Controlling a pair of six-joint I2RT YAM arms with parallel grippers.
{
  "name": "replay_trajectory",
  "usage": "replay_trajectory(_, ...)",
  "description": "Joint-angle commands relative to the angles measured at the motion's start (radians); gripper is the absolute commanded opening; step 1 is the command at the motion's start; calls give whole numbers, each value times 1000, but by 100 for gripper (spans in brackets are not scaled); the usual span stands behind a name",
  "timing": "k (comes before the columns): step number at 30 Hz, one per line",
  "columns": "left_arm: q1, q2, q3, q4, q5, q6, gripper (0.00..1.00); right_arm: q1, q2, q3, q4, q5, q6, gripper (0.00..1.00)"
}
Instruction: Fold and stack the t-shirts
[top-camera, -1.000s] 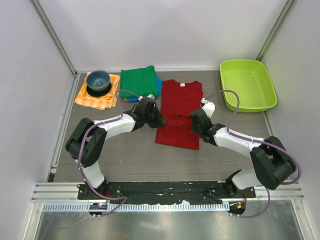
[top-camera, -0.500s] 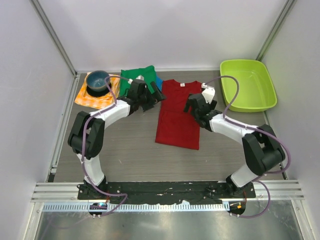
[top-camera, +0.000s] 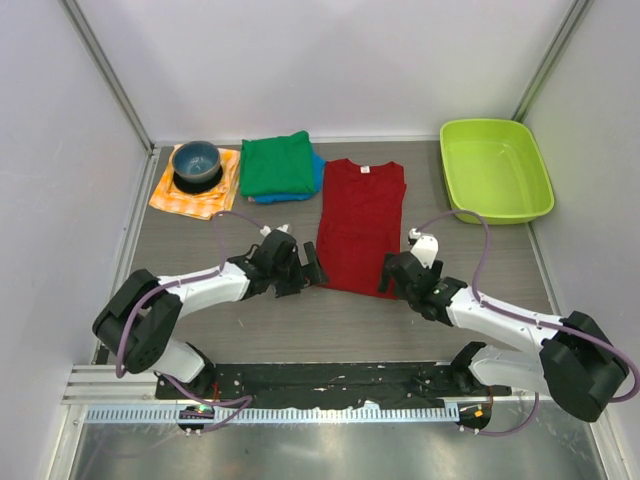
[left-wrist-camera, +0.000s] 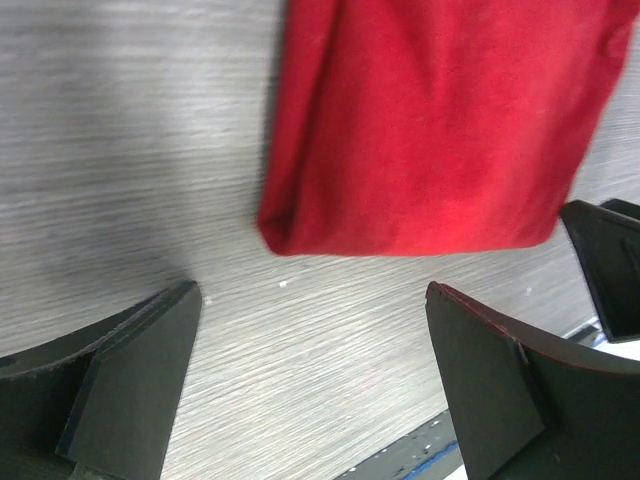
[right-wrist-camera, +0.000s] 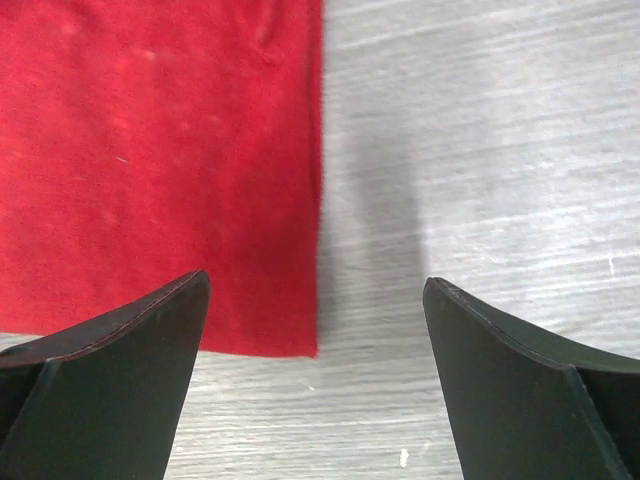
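I am holding my left fingers (left-wrist-camera: 130, 380) spread wide just short of the near left corner of the dark red cotton t-shirt (left-wrist-camera: 430, 120). My right fingers (right-wrist-camera: 110, 370) are gaping the same way at its near right corner. Neither pair is touching cloth or gripping anything.

The shirt is lying flat on the grey wood-grain worktop (top-camera: 250, 320) as a long strip, with its hem toward me and its collar at the far end.

The side edges are looking doubled over, so I am risking a pinch that catches only the upper layer, and I judge the strip would then open out as I lift. If I am coming in too low, my tips will be scraping the worktop and pushing the hem into wrinkles. If one arm is moving ahead of the other, the fold will be going skew.

Farther off, the folded bright green cotton t-shirt (top-camera: 278, 165) is sitting on the blue t-shirt (top-camera: 318, 172), just beside the red collar. Swinging the hem too far left may be nudging that stack. The lime green plastic tub (top-camera: 497, 170) is standing well apart.
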Motion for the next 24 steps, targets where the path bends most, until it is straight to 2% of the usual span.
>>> replay_trajectory(1,-2,-18,-53,73,-39,-20,100,3,-76,-42,17,18,56,94)
replay_trajectory(7,-4,61,-56,148,-70,-20,100,3,-113,-93,36,-11,97,92)
replay_trajectory(12,-2,127,-45,190,-46,-28,100,2,-127,-110,27,-72,142,84)
replay_trajectory(21,-1,129,-48,174,-30,-23,100,3,-179,-145,-11,-163,245,80)
replay_trajectory(24,-1,121,-53,170,-23,-18,95,3,-180,-167,7,-196,278,77)
